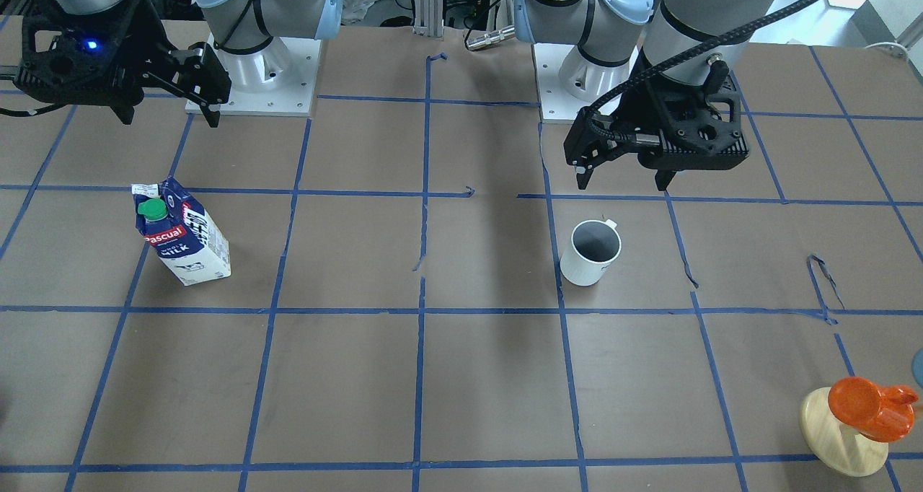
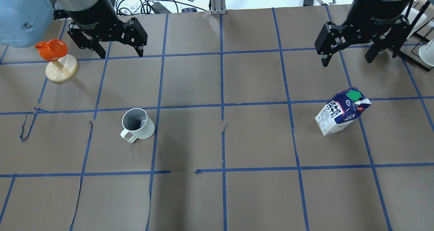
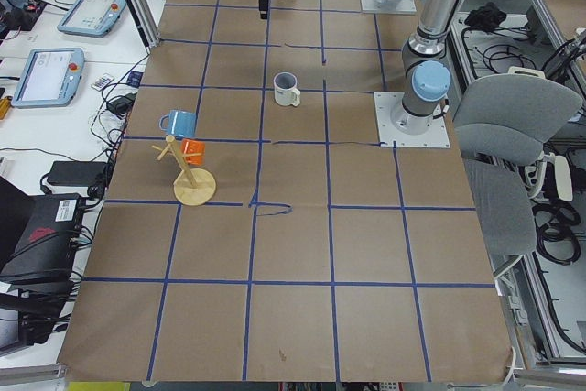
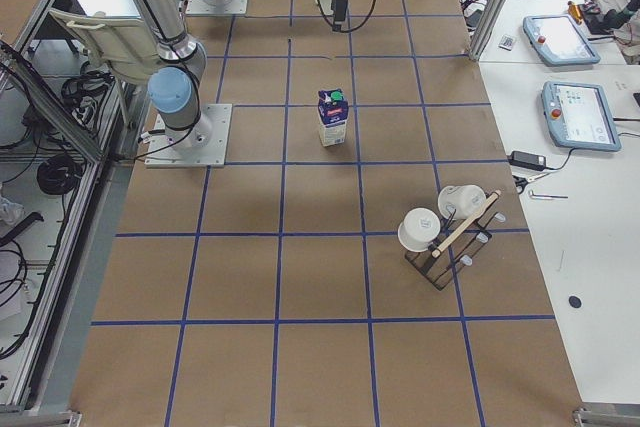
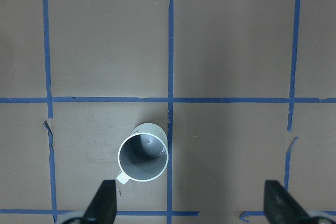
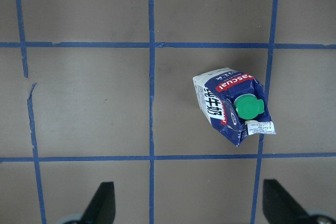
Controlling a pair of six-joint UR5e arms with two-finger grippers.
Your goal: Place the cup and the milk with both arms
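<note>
The white cup (image 2: 137,125) with a dark grey inside stands upright on the table's left half; it also shows in the front view (image 1: 591,252) and the left wrist view (image 5: 143,155). My left gripper (image 2: 117,50) hangs open and empty above and beyond it. The blue and white milk carton (image 2: 341,116) with a green cap stands on the right half; it also shows in the front view (image 1: 182,232) and the right wrist view (image 6: 232,105). My right gripper (image 2: 349,56) hangs open and empty above and beyond the carton.
An orange cup on a wooden stand (image 2: 58,61) sits at the far left, near my left gripper. A black rack with white cups (image 4: 448,227) stands at the table's right end. Blue tape lines grid the brown table (image 2: 220,139).
</note>
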